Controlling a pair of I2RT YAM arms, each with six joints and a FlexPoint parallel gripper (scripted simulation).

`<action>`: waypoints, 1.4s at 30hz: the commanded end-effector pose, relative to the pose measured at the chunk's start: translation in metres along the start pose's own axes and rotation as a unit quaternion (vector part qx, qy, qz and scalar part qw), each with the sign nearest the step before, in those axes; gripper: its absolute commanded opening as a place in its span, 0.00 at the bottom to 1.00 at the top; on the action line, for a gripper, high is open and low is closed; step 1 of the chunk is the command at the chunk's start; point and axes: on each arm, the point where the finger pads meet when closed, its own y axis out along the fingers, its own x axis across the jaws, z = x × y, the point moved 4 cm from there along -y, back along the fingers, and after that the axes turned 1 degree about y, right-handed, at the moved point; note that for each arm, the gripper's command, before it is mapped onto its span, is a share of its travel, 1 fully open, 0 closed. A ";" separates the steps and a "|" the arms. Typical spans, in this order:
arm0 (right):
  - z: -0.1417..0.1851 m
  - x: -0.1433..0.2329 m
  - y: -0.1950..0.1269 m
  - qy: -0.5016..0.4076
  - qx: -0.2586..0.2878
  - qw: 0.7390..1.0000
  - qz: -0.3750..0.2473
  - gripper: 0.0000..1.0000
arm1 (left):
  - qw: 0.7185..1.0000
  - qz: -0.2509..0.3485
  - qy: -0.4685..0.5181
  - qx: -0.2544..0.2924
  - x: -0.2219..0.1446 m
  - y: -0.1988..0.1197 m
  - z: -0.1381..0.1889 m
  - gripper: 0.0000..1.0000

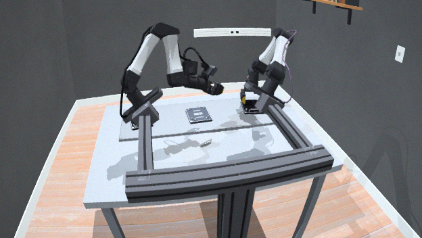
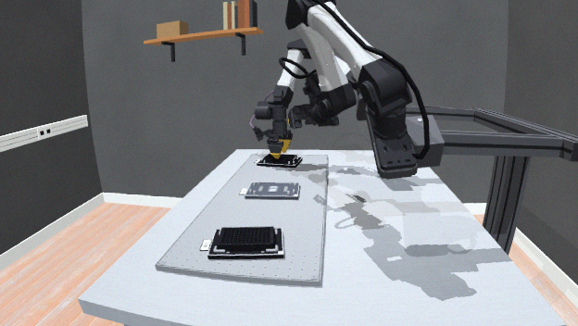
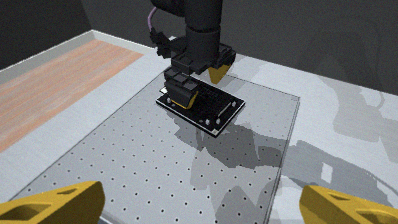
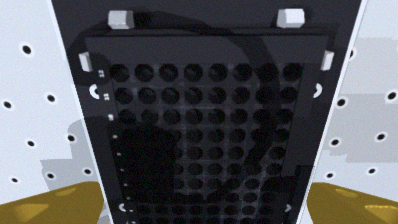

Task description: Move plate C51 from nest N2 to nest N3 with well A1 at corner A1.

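Plate C51, black with many wells, sits in nest N2 at the deck's far end in the exterior view. My right gripper is open, pointing down, with its fingers on opposite sides of the plate's long edges. Whether they touch it is unclear. Nest N3 is empty at the deck's middle. Black plate C15 sits in nest N1 at the near end. My left gripper is open and empty, high above the deck.
The perforated deck lies on a pale table. The left arm's base partly hides nest N1 in the top view. In the exterior view the left arm overlaps part of the right arm. A grey frame carries both arms.
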 end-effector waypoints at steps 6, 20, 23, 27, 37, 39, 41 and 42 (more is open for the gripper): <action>0.002 -0.001 0.020 0.003 0.001 1.000 -0.005 1.00 | 1.000 -0.003 0.000 -0.012 0.001 0.002 -0.005 1.00; 0.002 -0.001 0.023 0.005 0.001 1.000 -0.004 0.97 | 1.000 -0.003 0.000 -0.012 0.001 0.002 -0.005 1.00; 0.002 -0.001 0.023 0.006 0.001 1.000 -0.004 0.94 | 1.000 -0.003 0.000 -0.012 0.001 0.002 -0.005 1.00; 0.003 -0.001 0.023 0.005 0.003 1.000 -0.005 0.90 | 1.000 -0.003 0.000 -0.012 0.001 0.002 -0.005 1.00; 0.004 0.006 0.020 -0.001 0.001 1.000 -0.007 0.76 | 1.000 -0.003 0.000 -0.012 0.001 0.002 -0.005 1.00; -0.004 0.001 0.004 0.002 -0.009 1.000 -0.002 0.54 | 1.000 -0.003 0.000 -0.012 0.001 0.002 -0.005 1.00; -0.004 0.001 0.004 0.002 -0.009 1.000 -0.002 0.54 | 1.000 -0.003 0.000 -0.012 0.001 0.002 -0.005 1.00; -0.002 0.004 -0.001 -0.002 -0.008 1.000 -0.003 0.65 | 1.000 -0.003 0.000 -0.012 0.001 0.002 -0.005 1.00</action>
